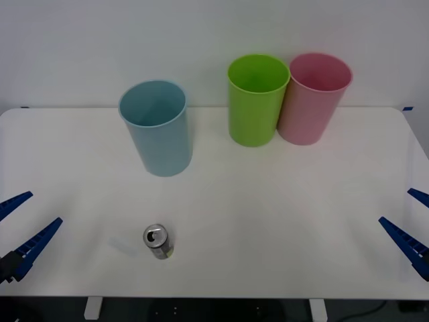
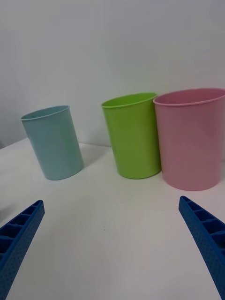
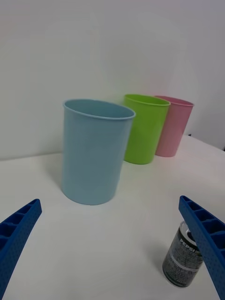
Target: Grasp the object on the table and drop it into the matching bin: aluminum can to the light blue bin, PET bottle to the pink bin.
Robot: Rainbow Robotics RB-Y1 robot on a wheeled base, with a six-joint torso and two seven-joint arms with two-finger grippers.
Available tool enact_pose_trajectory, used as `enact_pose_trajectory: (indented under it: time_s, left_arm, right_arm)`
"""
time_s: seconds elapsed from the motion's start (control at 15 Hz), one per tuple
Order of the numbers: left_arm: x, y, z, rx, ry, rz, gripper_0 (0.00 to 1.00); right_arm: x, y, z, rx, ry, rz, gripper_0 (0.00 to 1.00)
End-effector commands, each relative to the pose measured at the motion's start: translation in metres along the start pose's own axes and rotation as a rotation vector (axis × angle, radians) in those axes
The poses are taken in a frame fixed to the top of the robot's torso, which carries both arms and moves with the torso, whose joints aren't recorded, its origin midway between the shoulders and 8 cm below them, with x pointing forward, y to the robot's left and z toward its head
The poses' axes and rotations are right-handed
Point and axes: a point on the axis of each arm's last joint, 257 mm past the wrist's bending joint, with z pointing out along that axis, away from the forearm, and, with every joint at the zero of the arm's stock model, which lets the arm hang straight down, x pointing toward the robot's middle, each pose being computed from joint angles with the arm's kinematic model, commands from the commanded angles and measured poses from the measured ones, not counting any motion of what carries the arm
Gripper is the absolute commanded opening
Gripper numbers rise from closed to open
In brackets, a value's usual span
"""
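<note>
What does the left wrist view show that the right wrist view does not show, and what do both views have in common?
Left wrist view alone: the aluminum can, standing upright on the table beside one finger of the open left gripper.

Right wrist view alone: the open right gripper, with bare tabletop between its fingers.

Both: the light blue bin standing apart, and the lime green bin with the pink bin close beside it, against a white wall.
</note>
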Motion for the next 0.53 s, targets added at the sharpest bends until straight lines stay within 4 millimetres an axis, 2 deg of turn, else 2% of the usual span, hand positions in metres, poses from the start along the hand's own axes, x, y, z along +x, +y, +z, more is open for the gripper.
enact_pose_trajectory:
  time_s: [0.07,0.27,0.53]
  left_arm:
    - [0.007,0.002,-0.008,-0.003,0.033,0.004,1.00]
    - [0.021,0.005,-0.018,-0.006,0.079,0.010,1.00]
    - [0.038,-0.002,-0.030,-0.006,0.118,0.052,1.00]
  right_arm:
    - [0.000,0.000,0.000,0.000,0.000,0.000,1.00]
    - [0.000,0.000,0.000,0.000,0.000,0.000,1.00]
    - [0.000,0.000,0.000,0.000,0.000,0.000,1.00]
